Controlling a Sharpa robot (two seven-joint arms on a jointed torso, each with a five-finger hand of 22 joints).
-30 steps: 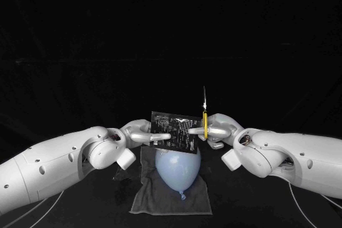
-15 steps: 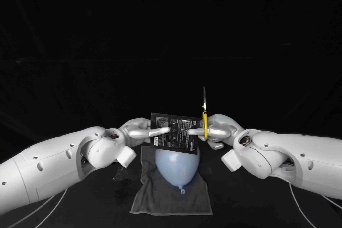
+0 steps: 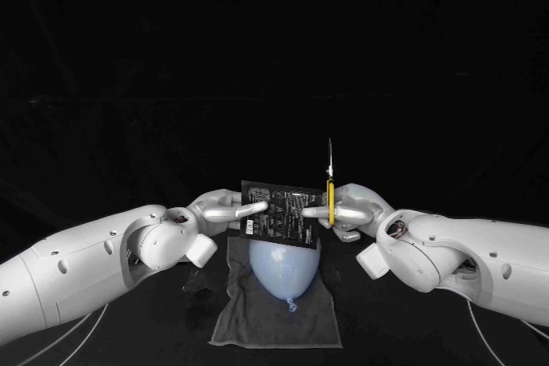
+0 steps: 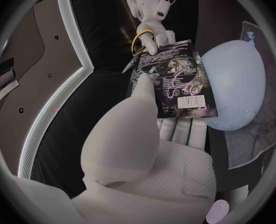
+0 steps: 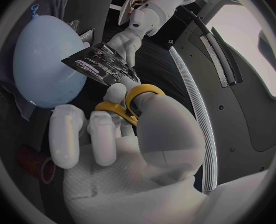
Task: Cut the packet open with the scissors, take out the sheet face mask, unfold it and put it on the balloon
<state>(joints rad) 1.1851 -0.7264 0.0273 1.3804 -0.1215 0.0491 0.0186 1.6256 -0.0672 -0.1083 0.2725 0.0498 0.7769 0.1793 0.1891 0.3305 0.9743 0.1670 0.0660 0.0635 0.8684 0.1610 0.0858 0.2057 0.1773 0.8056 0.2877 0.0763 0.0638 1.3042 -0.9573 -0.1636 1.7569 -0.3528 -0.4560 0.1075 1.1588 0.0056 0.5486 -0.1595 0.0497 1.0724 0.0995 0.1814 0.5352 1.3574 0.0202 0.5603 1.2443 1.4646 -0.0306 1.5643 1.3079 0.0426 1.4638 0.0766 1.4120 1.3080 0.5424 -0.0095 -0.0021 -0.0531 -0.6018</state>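
Packet (image 3: 282, 215) is held upright above the balloon (image 3: 284, 272) by the left hand (image 3: 225, 211), fingers pinched on it. Scissors (image 3: 329, 193) are gripped in the right hand's (image 3: 355, 209) curled fingers at the packet's edge, blades up, apparently together.

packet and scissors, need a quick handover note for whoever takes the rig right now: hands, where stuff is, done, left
Left hand: holds the packet upright above the balloon.
Right hand: holds the scissors by the yellow handles, blades pointing up, at the packet's edge nearest that hand.
Balloon: lies on the grey towel, knot towards the robot.
Done: packet and scissors picked up and brought together.
Left: no cut visible in the packet yet; cut it, pull the mask out, unfold it, lay it on the balloon.
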